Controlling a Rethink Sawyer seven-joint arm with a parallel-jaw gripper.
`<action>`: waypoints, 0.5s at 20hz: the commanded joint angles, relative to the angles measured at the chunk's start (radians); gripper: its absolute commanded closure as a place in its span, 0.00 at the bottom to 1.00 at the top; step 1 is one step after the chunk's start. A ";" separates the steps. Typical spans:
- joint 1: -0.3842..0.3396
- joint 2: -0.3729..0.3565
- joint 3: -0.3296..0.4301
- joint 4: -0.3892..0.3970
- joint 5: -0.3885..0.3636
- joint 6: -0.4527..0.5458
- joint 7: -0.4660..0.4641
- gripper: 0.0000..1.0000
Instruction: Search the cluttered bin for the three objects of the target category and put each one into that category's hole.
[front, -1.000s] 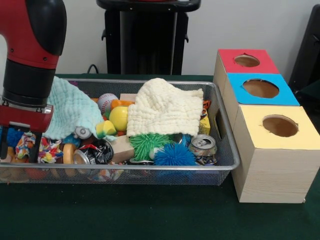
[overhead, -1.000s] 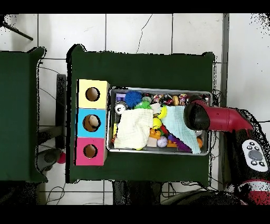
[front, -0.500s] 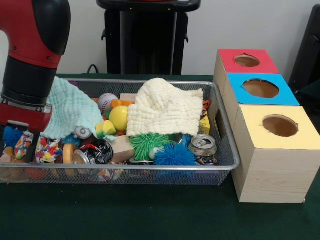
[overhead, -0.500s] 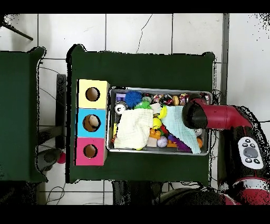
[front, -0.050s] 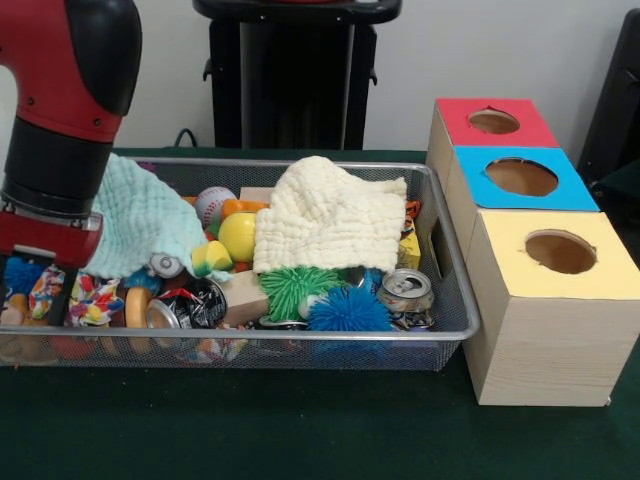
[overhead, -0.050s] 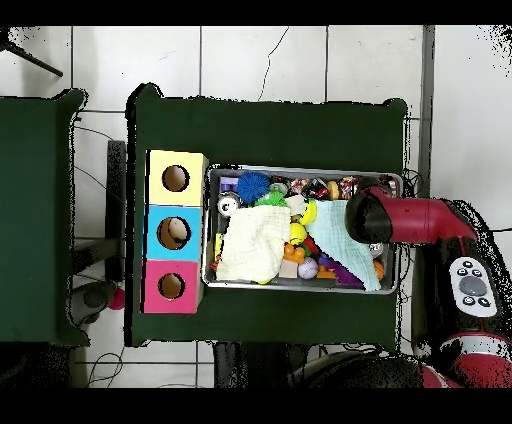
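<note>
One gripper (front, -0.050s: 35, 300) hangs low over the wire bin's (front, -0.050s: 440, 330) left end in the front view; it is open. Beside it lies a mint cloth (front, -0.050s: 145, 225), then a cream cloth (front, -0.050s: 330, 215), spiky balls and cans, and the three-hole box (front, -0.050s: 545, 300) beyond

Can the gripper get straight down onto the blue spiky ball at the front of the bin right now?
Probably yes. The blue spiky ball lies uncovered on top, beside the green spiky ball; the cream cloth stops short of it. The gripper is at the bin's opposite end.
</note>
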 joint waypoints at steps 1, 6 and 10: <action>-0.003 0.083 -0.004 -0.039 -0.059 0.108 -0.053 0.00; -0.024 0.092 0.010 -0.033 -0.029 0.119 -0.051 0.00; -0.034 0.091 0.020 -0.025 -0.031 0.101 -0.050 0.00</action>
